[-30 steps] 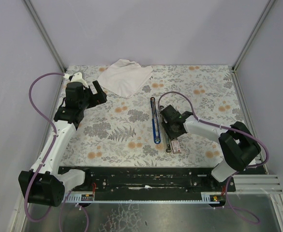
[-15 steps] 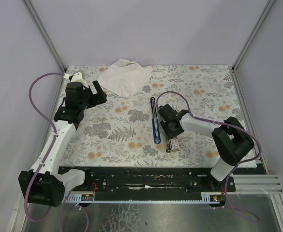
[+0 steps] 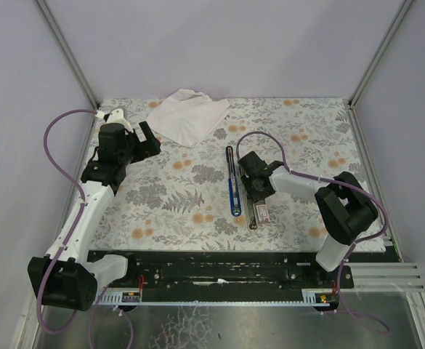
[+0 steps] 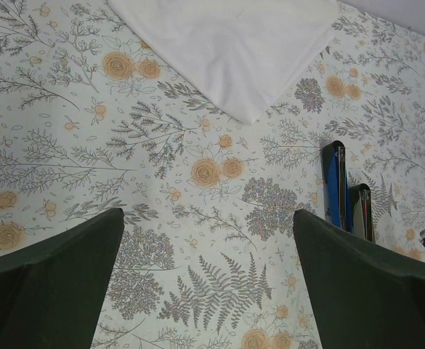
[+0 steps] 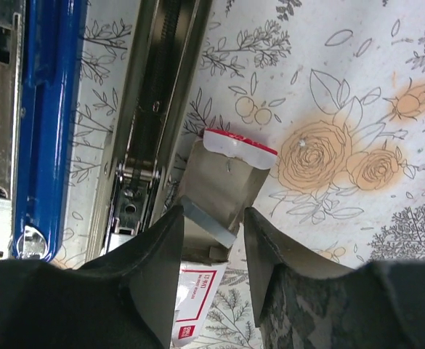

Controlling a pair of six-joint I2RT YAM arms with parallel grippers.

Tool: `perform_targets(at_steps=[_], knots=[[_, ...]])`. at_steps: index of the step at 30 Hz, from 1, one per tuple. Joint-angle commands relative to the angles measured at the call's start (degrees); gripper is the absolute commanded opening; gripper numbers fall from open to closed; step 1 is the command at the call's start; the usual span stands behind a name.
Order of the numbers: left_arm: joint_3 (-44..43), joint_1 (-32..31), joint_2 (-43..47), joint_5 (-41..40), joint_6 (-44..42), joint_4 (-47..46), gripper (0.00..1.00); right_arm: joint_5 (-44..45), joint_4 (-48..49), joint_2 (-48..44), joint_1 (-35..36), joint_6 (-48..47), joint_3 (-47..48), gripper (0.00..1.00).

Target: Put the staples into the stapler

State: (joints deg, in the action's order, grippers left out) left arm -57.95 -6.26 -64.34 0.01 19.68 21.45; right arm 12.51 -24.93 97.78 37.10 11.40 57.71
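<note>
Up close, staples box (image 5: 223,185) open: silvery interior, red-rimmed flap, red-white label.

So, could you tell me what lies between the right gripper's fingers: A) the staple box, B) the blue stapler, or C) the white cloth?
A: the right wrist view shows the staple box between the fingers of the right gripper, with the blue stapler off to one side.

We view the whole floral-patterned table (image 3: 168,211) from above and behind; both wrist cameras look down, the right closest, all sharing the long blue stapler (image 3: 233,190).
</note>
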Motion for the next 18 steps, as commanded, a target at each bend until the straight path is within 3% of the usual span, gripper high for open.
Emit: perform_targets(at_steps=[1, 9, 18], knots=[[0.6, 0.5, 0.0, 0.6, -0.1, -3.3, 1.0, -0.3, 1.2, 1.7, -0.4, -2.5, 2.2, 0.45], [0.7, 0.5, -0.1, 0.7, -0.1, -3.3, 1.0, -5.3, 0.1, 3.0, -1.3, -4.1, 2.3, 0.43], [0.6, 0.4, -0.2, 0.7, 0.0, -3.3, 1.0, -8.5, -0.8, 0.7, -3.1, -3.8, 2.2, 0.22]])
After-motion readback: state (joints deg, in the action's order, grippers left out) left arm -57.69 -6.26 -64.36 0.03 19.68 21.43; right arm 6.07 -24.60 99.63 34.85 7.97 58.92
